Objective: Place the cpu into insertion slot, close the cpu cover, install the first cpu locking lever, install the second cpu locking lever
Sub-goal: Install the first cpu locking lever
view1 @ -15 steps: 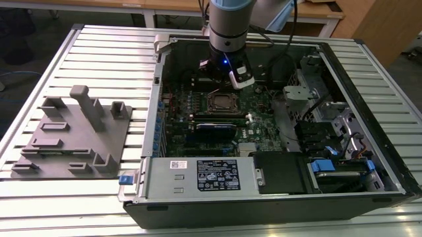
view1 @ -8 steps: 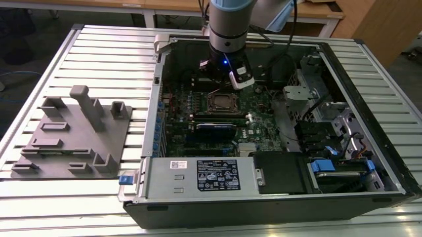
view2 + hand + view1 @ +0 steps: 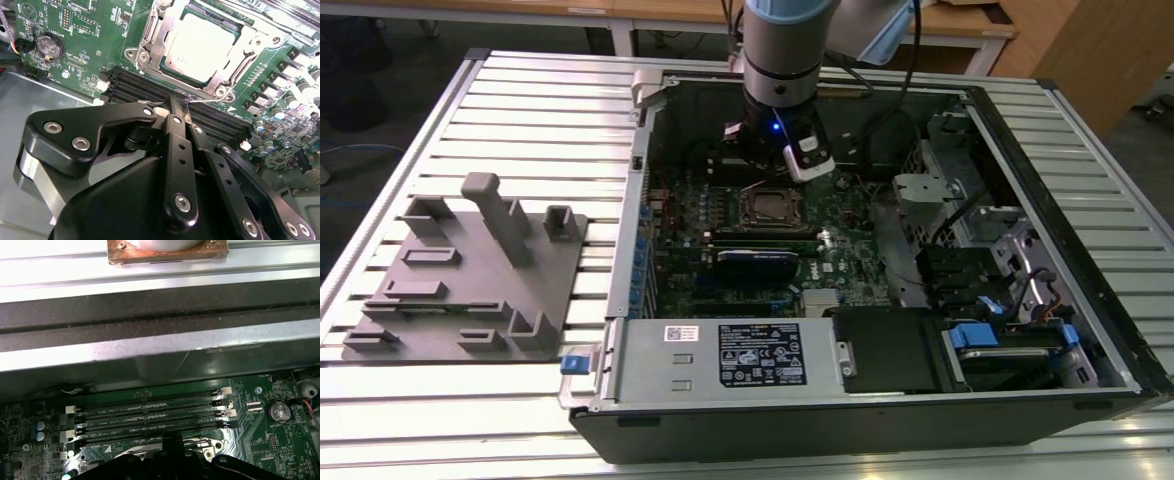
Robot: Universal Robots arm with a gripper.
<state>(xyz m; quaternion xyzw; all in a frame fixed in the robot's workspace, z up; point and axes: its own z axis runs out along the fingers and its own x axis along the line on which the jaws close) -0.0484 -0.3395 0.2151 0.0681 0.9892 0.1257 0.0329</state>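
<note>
The cpu [image 3: 202, 45] shows its silver-grey top, lying flat in the insertion slot [image 3: 767, 208] on the green board [image 3: 95, 25]. The cpu cover [image 3: 152, 42], a metal frame, lies down around it, and the chip shows through the cover's window. A thin metal locking lever [image 3: 210, 101] runs along the socket's edge beside the memory slots. My gripper [image 3: 181, 107] is shut, with its black fingertips together right at this lever's end; whether they pinch it I cannot tell. In the exterior view the gripper [image 3: 771, 178] hangs just behind the socket. In the first wrist view the gripper [image 3: 173, 440] stands at the socket's rim.
Long black memory slots [image 3: 150, 415] lie between the socket and the case wall [image 3: 150, 315]. A coin battery [image 3: 50, 46] sits on the board. The power supply [image 3: 720, 355] and drive bays [image 3: 987, 335] fill the case's near side. A grey fixture block [image 3: 467, 270] stands at the exterior view's left.
</note>
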